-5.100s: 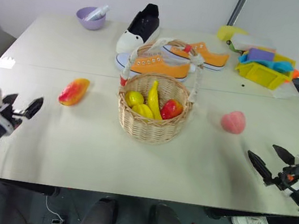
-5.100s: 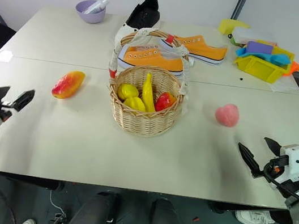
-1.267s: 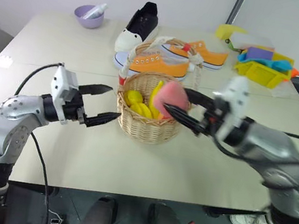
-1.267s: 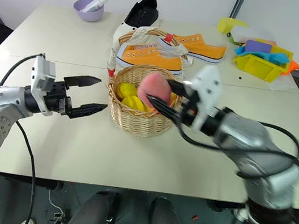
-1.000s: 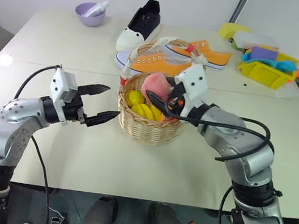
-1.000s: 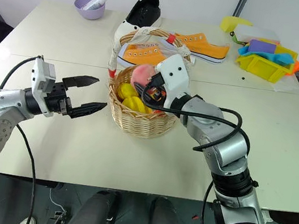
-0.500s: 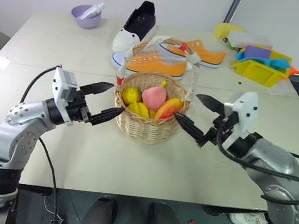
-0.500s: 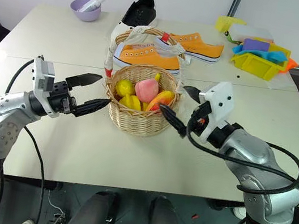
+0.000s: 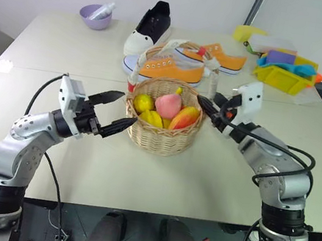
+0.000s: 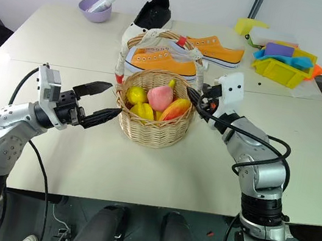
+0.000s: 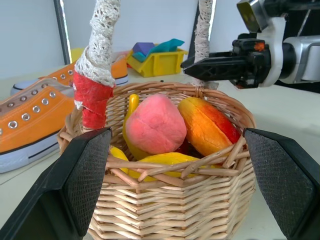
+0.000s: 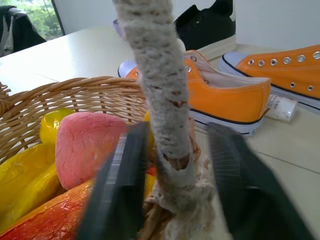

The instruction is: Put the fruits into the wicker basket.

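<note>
The wicker basket (image 9: 157,141) stands mid-table. A pink peach (image 9: 168,105) and a red-orange mango (image 9: 185,118) lie inside it, on top of yellow fruit. My left gripper (image 9: 127,108) is open just left of the basket, pointing at its wall with nothing between the fingers. My right gripper (image 9: 204,105) is at the basket's right rim. In the right wrist view its fingers (image 12: 127,170) sit on either side of the lace-wrapped handle (image 12: 165,100) at its base, still open around it.
A banana and lemons (image 9: 143,102) also fill the basket. Two orange sneakers (image 9: 166,69) and a black shoe (image 9: 155,24) lie right behind it. A purple bowl (image 9: 96,17) sits far left, and a yellow bin (image 9: 283,76) with bright items far right.
The right gripper let the peach go into the basket, drew back to the right while open, then came in around the handle's right base, not yet shut on it. The left gripper stayed open beside the basket.
</note>
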Tool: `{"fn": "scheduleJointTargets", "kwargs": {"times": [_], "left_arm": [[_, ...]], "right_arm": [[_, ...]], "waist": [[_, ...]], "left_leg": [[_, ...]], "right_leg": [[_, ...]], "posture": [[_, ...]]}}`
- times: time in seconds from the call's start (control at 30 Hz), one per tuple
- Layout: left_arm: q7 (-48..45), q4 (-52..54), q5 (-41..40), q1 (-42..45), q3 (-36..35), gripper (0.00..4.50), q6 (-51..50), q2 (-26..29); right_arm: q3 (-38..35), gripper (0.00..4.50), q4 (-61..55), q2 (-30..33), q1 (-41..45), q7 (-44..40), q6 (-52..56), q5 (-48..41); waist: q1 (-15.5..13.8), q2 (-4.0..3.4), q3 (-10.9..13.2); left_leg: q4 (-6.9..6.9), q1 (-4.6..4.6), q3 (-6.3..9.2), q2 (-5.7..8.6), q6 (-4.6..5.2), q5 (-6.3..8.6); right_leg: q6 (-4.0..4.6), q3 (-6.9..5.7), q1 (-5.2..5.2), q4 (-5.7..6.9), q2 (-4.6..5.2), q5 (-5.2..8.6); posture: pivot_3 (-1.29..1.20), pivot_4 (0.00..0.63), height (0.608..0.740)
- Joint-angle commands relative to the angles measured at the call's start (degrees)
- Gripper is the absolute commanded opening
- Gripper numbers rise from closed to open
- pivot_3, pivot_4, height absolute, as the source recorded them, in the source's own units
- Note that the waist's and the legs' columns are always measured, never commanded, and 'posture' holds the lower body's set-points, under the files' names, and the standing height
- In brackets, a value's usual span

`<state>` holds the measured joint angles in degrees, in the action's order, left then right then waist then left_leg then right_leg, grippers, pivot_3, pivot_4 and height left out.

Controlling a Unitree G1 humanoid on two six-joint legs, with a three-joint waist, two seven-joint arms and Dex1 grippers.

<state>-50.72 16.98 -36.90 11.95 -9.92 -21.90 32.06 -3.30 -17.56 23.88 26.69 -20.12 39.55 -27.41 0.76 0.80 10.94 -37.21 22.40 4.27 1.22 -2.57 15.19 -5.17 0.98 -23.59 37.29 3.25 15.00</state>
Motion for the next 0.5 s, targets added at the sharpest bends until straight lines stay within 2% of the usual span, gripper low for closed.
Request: {"fn": "scheduleJointTargets", "kwargs": {"times": [0.03,0.2,0.37,0.5], "left_arm": [[0.57,2.46,-0.77,-0.13,-0.31,4.50,0.64,-0.45],[0.54,1.88,-0.60,0.81,0.39,4.50,0.48,-0.84],[0.46,0.74,-0.24,3.06,2.65,4.50,0.51,-2.62],[0.39,-0.13,0.13,4.56,4.22,4.50,0.40,-3.80]], "right_arm": [[-3.82,0.06,-3.80,-0.07,0.53,0.77,-0.75,-1.30],[-11.10,0.05,-4.44,2.92,-0.89,4.31,-1.47,0.57],[-20.90,0.05,4.57,8.23,-1.09,9.52,-4.47,5.36],[-22.40,0.05,13.15,10.63,0.94,10.73,-8.35,8.55]], "waist": [[-0.01,0.00,0.00],[-0.13,0.00,0.00],[-0.33,0.00,0.00],[0.36,-0.01,0.00]], "left_leg": [[0.00,0.00,0.00,0.00,0.00,0.00],[0.00,0.00,0.01,0.00,0.00,0.00],[-0.02,0.00,-0.03,0.06,0.00,0.00],[0.02,-0.04,-0.33,0.03,0.01,0.00]], "right_leg": [[0.00,0.00,0.00,0.01,0.00,0.00],[0.00,-0.01,0.00,0.02,-0.02,0.00],[0.00,-0.02,0.06,-0.03,0.01,0.00],[0.00,0.04,0.03,-0.02,-0.02,0.00]], "posture": [[0.00,0.150,0.729],[0.00,0.150,0.729],[0.00,0.150,0.729],[0.00,0.150,0.729]]}}
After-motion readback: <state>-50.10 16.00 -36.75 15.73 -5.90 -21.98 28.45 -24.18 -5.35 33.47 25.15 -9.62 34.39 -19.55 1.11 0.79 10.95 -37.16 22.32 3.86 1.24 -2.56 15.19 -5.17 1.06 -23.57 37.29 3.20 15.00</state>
